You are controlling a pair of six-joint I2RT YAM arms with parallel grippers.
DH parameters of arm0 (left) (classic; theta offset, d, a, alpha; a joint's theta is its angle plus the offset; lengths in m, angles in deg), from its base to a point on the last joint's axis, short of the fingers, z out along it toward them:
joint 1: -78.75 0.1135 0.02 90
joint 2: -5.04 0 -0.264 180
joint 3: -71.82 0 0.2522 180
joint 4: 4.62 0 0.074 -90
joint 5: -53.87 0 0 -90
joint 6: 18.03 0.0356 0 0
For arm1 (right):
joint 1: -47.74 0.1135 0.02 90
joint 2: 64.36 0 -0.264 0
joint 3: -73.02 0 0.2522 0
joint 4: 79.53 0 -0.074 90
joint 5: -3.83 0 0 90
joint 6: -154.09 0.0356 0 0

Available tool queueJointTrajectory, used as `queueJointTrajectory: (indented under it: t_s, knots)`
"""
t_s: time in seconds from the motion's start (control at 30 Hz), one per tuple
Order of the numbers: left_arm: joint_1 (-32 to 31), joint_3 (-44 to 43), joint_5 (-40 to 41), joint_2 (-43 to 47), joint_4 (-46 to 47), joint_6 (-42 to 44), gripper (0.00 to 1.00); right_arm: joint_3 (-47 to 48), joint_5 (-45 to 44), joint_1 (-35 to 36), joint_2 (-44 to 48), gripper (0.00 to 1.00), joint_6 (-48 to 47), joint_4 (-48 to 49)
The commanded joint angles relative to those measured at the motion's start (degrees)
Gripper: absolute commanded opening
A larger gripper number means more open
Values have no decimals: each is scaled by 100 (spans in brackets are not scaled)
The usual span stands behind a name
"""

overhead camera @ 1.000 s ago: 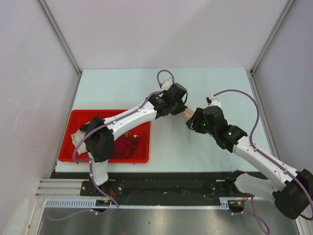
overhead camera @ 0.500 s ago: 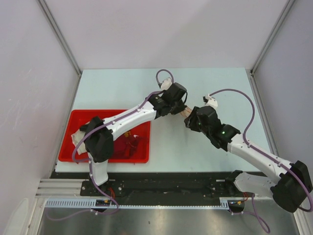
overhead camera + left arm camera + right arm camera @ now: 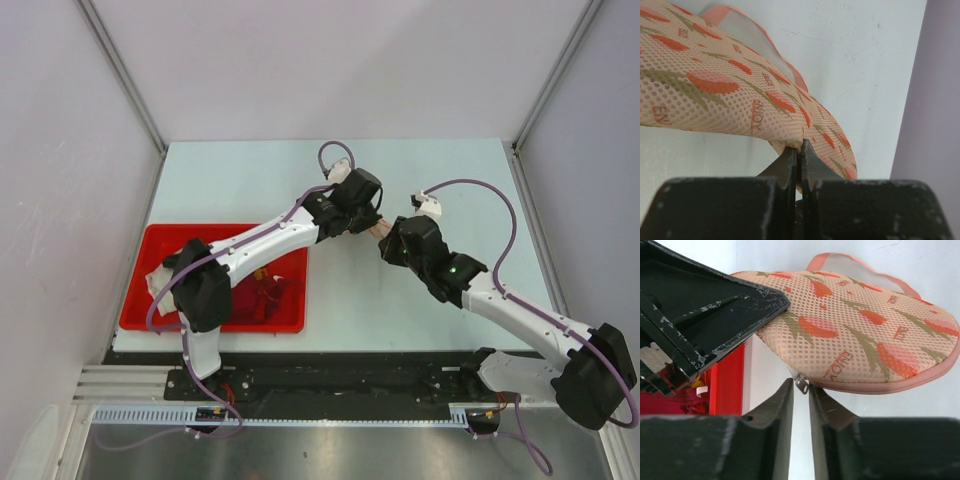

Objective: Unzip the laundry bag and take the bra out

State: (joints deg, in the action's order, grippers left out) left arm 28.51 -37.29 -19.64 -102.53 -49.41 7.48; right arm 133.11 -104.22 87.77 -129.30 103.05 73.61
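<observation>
Right wrist: laundry bag [image 3: 860, 335] domed, beige mesh, orange print.

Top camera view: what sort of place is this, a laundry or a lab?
Probably a robot test cell, not a laundry: a white-and-black left arm and right arm stand at a pale blue-green table walled by plain grey panels, beside a red plastic tray of garments.

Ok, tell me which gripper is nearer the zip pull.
Right. The right gripper holds its jaws either side of the zip pull; the left gripper clamps the laundry bag farther along its rim.
</observation>
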Motion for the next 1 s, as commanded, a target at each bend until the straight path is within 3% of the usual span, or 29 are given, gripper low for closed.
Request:
queueJointTrajectory:
  t_s: [0.0, 0.17, 0.43, 0.53, 0.73, 0.83, 0.97]
  knots:
    - [-30, 34, 91, 386, 158, -90, 0, 228, -287, 31, 61, 18, -38, 282]
    - [-30, 43, 109, 386, 185, -64, 1, 228, -314, 31, 88, 0, -20, 194]
    - [-12, -18, 135, 403, 343, 427, 0, 44, -507, -48, 412, 0, -204, -219]
    - [5, -176, 83, 298, 447, 832, 0, -245, -60, -381, 789, 0, -433, -132]
    - [23, -668, -215, -150, 746, 1885, 1, -869, 1152, -1909, 1737, 0, -618, -473]
    - [32, -905, -971, -317, 1272, 2517, 0, -1081, 1733, -2657, 1933, 0, -653, -710]
    - [32, -1555, -1981, -729, 1556, 3239, 0, -1082, 2103, -2843, 2047, 0, -670, -878]
